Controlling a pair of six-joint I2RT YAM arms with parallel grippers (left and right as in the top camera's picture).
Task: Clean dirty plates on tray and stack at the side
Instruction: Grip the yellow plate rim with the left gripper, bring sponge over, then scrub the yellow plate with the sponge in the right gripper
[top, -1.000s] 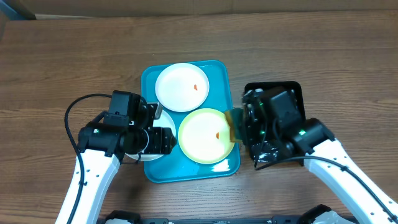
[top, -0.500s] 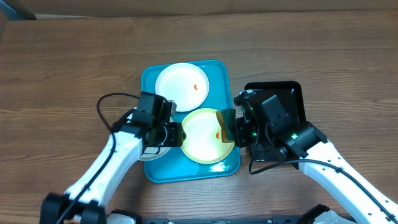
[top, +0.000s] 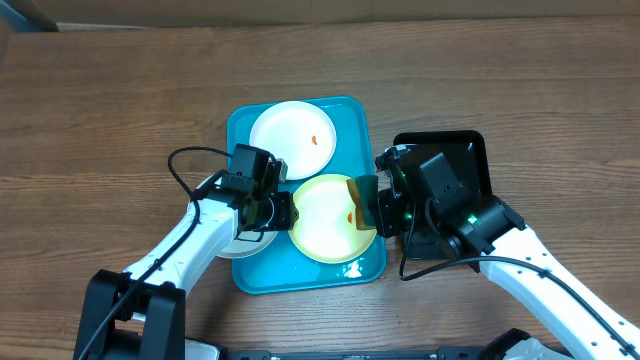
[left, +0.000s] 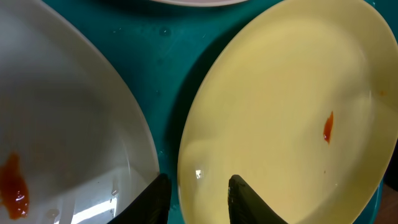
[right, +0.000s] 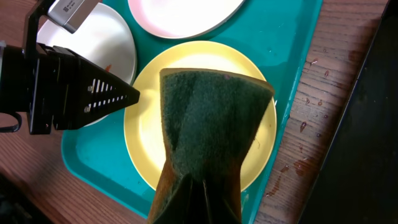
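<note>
The left arm comes in from the near left corner, its white forearm slanting across the worktop (top: 120, 90) to the turquoise tray (top: 352, 112). Its wrist lies low, and the left tool (left: 196, 200) points steeply down to the tray, tipped a little to the right. Its two dark fingers (left: 247, 198) stand a little apart, and the left rim of the yellow-green plate (top: 322, 228) runs into the gap between them. One finger is over the plate's inside and the other is outside it, at the edge of the near white plate (left: 68, 112); they clamp nothing. The right arm rises from the near right corner, crosses the near left part of the black tray (top: 465, 148), and bends at the wrist to face left and downward over the same plate. The right tool (top: 380, 208) is closed upon a folded sponge (right: 214, 130), green scouring face outward, which hangs over the right half of the yellow-green plate; whether it touches the surface I cannot tell. All three plates lie on the tray: the far white plate (top: 290, 140) at the back, the yellow-green one in front of it toward the right, and the near white plate at the left under the left wrist. Each bears a small orange-red smear (left: 328, 127).
</note>
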